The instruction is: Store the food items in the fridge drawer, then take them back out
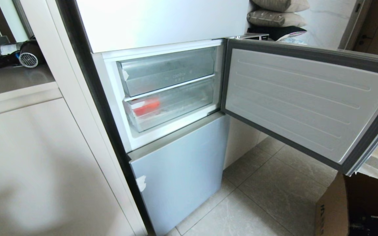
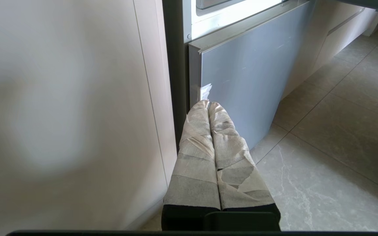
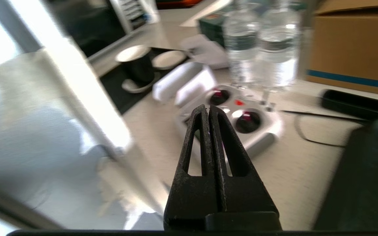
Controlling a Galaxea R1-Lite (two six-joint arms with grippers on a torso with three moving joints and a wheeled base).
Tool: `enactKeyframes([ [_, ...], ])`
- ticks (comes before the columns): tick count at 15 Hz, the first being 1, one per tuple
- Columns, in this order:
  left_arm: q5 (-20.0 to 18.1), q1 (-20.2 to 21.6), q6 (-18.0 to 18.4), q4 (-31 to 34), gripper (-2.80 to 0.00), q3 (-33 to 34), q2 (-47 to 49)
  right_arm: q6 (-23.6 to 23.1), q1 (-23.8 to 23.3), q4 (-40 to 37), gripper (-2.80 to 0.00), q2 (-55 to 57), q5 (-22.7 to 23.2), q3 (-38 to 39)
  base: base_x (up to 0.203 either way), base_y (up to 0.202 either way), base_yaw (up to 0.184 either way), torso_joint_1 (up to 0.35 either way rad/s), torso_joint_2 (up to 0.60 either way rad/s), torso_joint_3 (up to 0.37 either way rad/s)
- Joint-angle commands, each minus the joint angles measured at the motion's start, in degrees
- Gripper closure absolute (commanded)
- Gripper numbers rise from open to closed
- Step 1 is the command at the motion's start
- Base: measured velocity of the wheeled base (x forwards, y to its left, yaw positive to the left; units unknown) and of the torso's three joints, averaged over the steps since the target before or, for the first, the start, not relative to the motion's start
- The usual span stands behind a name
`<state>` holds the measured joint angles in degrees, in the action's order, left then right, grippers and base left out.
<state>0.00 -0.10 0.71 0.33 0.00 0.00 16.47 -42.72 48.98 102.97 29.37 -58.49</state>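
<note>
Head view: middle fridge door (image 1: 307, 101) swung wide; clear, slightly frosted fridge drawer (image 1: 172, 106) pushed in under the lettered clear bin (image 1: 166, 70), bright red food item (image 1: 147, 107) showing through its front. No arm in sight.

Left wrist view: tape-wrapped left gripper (image 2: 208, 104) pressed together, empty, low beside the grey lower door (image 2: 248, 75).

Right wrist view: black right gripper (image 3: 207, 108) closed, empty, over a cluttered counter (image 3: 307, 164) near clear water bottles (image 3: 261, 49). Risk: knocking those over, or clipping the open door when reaching for the drawer.

1. The fridge drawer (image 1: 172, 108) is sitting in the open fridge compartment, directly below the lettered bin (image 1: 167, 70).
2. A food item (image 1: 147, 107) is lying inside the drawer, toward its left end.
3. The open door (image 1: 307, 101) is standing to the drawer's right.
</note>
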Motion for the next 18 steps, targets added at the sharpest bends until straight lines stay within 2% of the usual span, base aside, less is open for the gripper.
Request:
enactKeyframes([
  [1, 0.00, 0.01, 0.00, 0.02, 0.00, 0.00, 0.09, 1.74, -0.32, 2.73, 0.00, 0.83, 4.57, -0.04, 0.000, 0.000, 0.000, 0.000, 0.00, 0.000],
  [3, 0.00, 0.05, 0.00, 0.02, 0.00, 0.00, 0.09, 5.66, -1.35, 4.63, 0.00, 0.22, 10.42, 0.97, 0.000, 0.000, 0.000, 0.000, 0.00, 0.000],
  [5, 0.00, 0.01, 0.00, 0.02, 0.00, 0.00, 0.09, 8.49, -1.73, 4.79, 0.00, -1.83, 12.99, 3.12, 0.000, 0.000, 0.000, 0.000, 0.00, 0.000],
  [9, 0.00, 0.01, 0.00, 0.02, 0.00, 0.00, 0.09, 9.00, -1.84, 4.81, 0.00, -6.79, 18.13, 10.17, 0.000, 0.000, 0.000, 0.000, 0.00, 0.000],
  [11, 0.00, 0.10, 0.00, 0.02, 0.00, 0.00, 0.09, 8.59, -2.06, 4.81, 0.00, -8.30, 18.07, 11.47, 0.000, 0.000, 0.000, 0.000, 0.00, 0.000],
  [12, 0.00, 0.01, 0.00, 0.02, 0.00, 0.00, 0.09, 8.51, -3.63, 4.81, 0.00, -9.32, 17.29, 11.53, 0.000, 0.000, 0.000, 0.000, 0.00, 0.000],
  [13, 0.00, 0.01, 0.00, 0.02, 0.00, 0.00, 0.09, 8.45, -5.06, 4.85, 0.00, -10.06, 13.88, 11.31, 0.000, 0.000, 0.000, 0.000, 0.00, 0.000],
  [15, 0.00, 0.01, 0.00, 0.02, 0.00, 0.00, 0.09, 7.37, -5.58, 5.16, 0.00, -9.68, 2.72, 10.12, 0.000, 0.000, 0.000, 0.000, 0.00, 0.000],
  [16, 0.00, 0.01, 0.00, 0.02, 0.00, 0.00, 0.09, 4.70, -5.66, 5.37, 0.00, -8.08, -1.21, 9.04, 0.000, 0.000, 0.000, 0.000, 0.00, 0.000],
  [18, 0.00, 0.01, 0.00, 0.02, 0.00, 0.00, 0.09, -0.45, -5.59, 5.90, 0.00, -4.56, -2.82, 7.68, 0.000, 0.000, 0.000, 0.000, 0.00, 0.000],
])
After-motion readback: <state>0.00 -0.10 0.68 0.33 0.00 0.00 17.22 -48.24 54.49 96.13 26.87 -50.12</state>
